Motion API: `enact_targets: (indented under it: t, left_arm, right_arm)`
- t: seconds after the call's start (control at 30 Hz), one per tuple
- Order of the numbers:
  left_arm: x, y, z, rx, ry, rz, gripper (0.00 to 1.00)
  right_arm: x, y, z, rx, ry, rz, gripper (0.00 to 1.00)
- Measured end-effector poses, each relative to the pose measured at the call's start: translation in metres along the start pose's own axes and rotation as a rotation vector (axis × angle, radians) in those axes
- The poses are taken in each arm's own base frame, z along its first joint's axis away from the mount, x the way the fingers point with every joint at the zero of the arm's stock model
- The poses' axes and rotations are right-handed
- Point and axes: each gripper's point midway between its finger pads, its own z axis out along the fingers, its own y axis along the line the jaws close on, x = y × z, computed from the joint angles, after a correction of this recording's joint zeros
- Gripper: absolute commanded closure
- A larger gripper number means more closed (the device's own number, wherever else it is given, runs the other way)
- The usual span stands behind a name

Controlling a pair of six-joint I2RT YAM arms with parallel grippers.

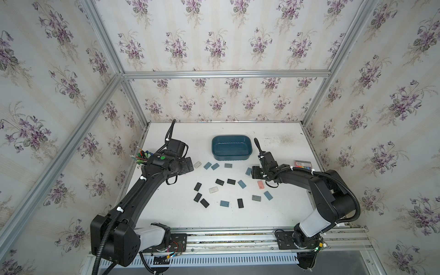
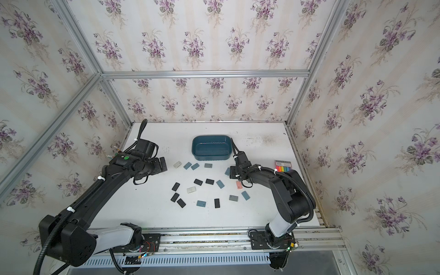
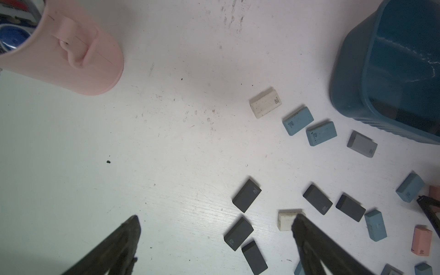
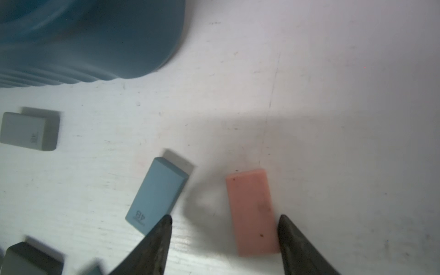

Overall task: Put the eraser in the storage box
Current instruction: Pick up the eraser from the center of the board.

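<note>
White table (image 1: 181, 214) inside a floral-papered enclosure with aluminium framing. Loose erasers are scattered across the middle.

Top views: the storage box (image 1: 232, 157) is seen toward the back in both, with nothing inside, so no eraser is banked yet. The right gripper (image 1: 252, 172) is positioned off the box's right near corner. A blue eraser (image 1: 248, 171) lies just beside it and the pink eraser (image 1: 261, 184) lies on the table just nearer the rail. The left gripper (image 1: 190, 164) is placed well apart on the left, next to a white eraser (image 1: 197, 164).

Left wrist view: the fingers are spread wide, with loose erasers on the table between the tips and nothing held. The pink pen cup (image 3: 71, 59) and the box wall are in frame. This arm is judged idle.

Right wrist view: the jaws stand apart and nothing is clamped. The pink eraser is framed between them lengthwise but off-centre. One fingertip (image 4: 285, 223) is at its long edge, while the other (image 4: 164, 226) overlaps the blue eraser's corner, with a clear gap left to the pink one. Height above the table cannot be told.

Step judged: pre-grasp on the pink eraser. For the next move, the gripper is to be centred across the narrow width, with the blue eraser kept outside the jaws. It is then to be lowered, closed, lifted, carried over the box rim and released.
</note>
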Motion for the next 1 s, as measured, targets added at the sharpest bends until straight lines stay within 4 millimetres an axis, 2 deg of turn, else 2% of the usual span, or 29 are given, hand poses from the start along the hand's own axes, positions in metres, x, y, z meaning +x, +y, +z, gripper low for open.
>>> enact_targets:
  t: [0.27, 0.53, 1.0]
  left_arm:
    - [0.0, -0.001, 0.0, 0.004, 0.003, 0.002, 0.0]
    - [0.001, 0.0, 0.0, 0.003, 0.005, 0.001, 0.0]
    - [0.002, 0.0, 0.004, -0.003, 0.02, 0.003, 0.0]
  right_arm:
    - [-0.008, -0.003, 0.008, 0.05, 0.019, -0.005, 0.47]
    - [-0.009, -0.006, 0.009, 0.069, 0.007, -0.009, 0.55]
    - [-0.009, -0.013, 0.008, 0.101, 0.0, -0.007, 0.83]
